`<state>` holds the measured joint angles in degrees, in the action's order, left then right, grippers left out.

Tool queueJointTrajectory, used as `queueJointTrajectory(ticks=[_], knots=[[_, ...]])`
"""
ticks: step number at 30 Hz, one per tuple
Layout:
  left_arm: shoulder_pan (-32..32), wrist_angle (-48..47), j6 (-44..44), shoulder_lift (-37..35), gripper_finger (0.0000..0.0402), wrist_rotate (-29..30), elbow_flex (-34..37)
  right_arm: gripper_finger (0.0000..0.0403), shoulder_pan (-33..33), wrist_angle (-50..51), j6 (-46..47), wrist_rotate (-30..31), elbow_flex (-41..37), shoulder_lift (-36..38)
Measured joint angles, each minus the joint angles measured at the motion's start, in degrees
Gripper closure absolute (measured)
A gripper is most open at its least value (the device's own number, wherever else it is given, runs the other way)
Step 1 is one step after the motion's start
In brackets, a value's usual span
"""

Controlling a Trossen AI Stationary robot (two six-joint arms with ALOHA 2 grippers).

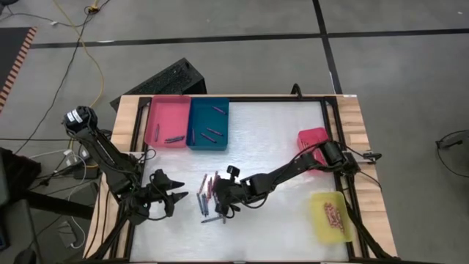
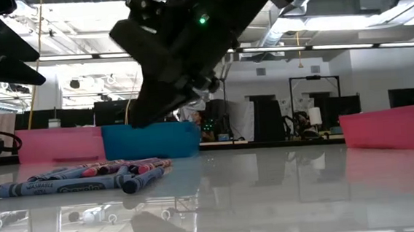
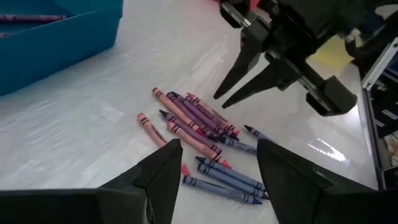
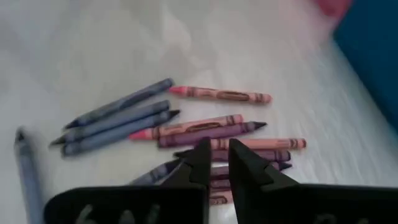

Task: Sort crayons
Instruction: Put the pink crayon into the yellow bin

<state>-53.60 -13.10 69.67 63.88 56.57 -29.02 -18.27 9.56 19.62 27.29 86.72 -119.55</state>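
Observation:
A loose pile of crayons [image 1: 207,194], red, pink, purple and grey-blue, lies flat on the white table between the two arms; it also shows in the left wrist view [image 3: 202,134], the right wrist view [image 4: 205,127] and the low view [image 2: 87,175]. My right gripper [image 4: 216,148] hangs just above the pile, pointing slantwise down, its fingers a narrow gap apart with nothing between them [image 3: 221,101]. My left gripper [image 3: 217,162] waits left of the pile, half open and empty [image 1: 172,194].
At the far side stand a pink tray [image 1: 155,110] and a blue tray [image 1: 196,139], each with a few crayons inside. A red tray [image 1: 314,136] sits at the right edge, and a yellow tray [image 1: 322,224] holding crayons sits near the right front.

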Motion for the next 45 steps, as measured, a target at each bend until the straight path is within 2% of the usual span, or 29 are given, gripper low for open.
queueJointTrajectory(ticks=[12, 21, 27, 31, 37, 42, 45], knots=[[0.00, -0.56, -0.02, 0.00, 0.0203, -0.30, 0.00, 0.0347, 0.43, -2.61, -17.46, -3.93, 0.57, 0.22], [0.00, -1.27, 0.00, 0.00, 0.0203, -0.29, 0.00, 0.0281, 1.41, -1.93, -31.51, -5.03, 0.57, 0.24], [0.00, -1.58, 0.00, 0.00, 0.0203, -0.25, 0.00, 0.0256, 3.47, -1.90, -28.90, -5.90, 0.57, 0.24], [0.00, -1.60, 0.00, 0.00, 0.0203, -0.25, 0.00, 0.0257, 4.64, -1.40, -28.74, -8.18, 0.57, 0.24], [0.00, -1.57, 0.01, 0.00, 0.0203, -0.24, 0.00, 0.0261, 5.79, -1.12, -29.89, -8.11, 0.55, 0.24], [0.00, -1.55, 0.02, 0.00, 0.0203, 0.21, 0.00, 0.0261, 7.84, -0.81, -25.46, -7.85, 0.55, 0.24], [0.00, -1.55, 0.02, 0.00, 0.0203, 0.21, 0.00, 0.0261, 8.00, -0.82, -26.56, -7.92, 0.55, 0.24]])
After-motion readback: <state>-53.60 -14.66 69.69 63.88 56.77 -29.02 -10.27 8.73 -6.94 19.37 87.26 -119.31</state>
